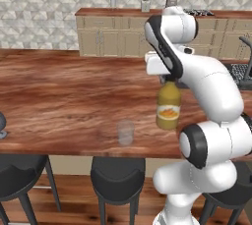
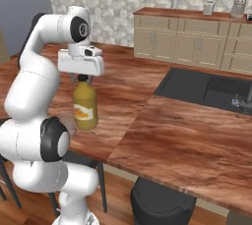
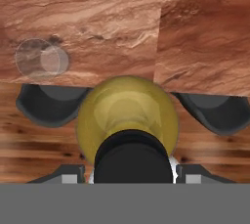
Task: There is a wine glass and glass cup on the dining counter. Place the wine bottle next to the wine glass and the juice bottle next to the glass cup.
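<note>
One juice bottle (image 1: 168, 107), upright, its cap clamped in the closed pincer (image 1: 170, 78), near the tabletop's (image 1: 69, 96) front edge. One glass cup (image 1: 125, 133) just beside it. Three stools (image 1: 117, 179) below.

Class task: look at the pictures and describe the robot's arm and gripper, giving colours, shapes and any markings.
The arm has smooth, rounded, glossy white segments joined by dark, almost black rings. The gripper hangs from a boxy white hand block and has small dark fingers. No cables or printed markings are visible.
</note>
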### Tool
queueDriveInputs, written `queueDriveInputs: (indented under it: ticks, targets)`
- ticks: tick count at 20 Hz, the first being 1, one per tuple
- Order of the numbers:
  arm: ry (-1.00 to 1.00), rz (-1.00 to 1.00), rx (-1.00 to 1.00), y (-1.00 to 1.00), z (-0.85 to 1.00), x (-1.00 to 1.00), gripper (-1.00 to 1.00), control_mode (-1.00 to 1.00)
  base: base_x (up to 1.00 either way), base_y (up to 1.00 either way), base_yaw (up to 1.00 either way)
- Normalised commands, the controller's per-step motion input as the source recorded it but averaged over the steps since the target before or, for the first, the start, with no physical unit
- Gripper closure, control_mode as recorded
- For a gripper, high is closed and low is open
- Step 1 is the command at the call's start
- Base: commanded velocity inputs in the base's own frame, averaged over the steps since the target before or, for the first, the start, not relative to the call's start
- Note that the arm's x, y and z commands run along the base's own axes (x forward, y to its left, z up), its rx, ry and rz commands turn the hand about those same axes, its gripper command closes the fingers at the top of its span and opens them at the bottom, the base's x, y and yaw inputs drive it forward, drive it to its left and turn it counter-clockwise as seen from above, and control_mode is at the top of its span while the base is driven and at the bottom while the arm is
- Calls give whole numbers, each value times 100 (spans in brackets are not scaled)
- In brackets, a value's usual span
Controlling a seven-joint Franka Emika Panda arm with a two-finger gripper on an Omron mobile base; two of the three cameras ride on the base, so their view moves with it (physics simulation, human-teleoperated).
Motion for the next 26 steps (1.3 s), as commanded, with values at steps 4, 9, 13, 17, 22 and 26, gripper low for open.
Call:
queueDriveInputs:
  ticks: [4,9,13,17,22,26]
  targets:
    - [0,0,0,30,-30,22,100,-100,0,0,0]
    - [0,0,0,11,-29,23,100,-100,0,0,0]
    - [3,0,0,4,-31,26,100,-100,0,0,0]
    - [4,0,0,0,-27,32,100,-100,0,0,0]
    - [1,0,0,0,-28,33,100,-100,0,0,0]
    - [0,0,0,0,-29,18,100,-100,0,0,0]
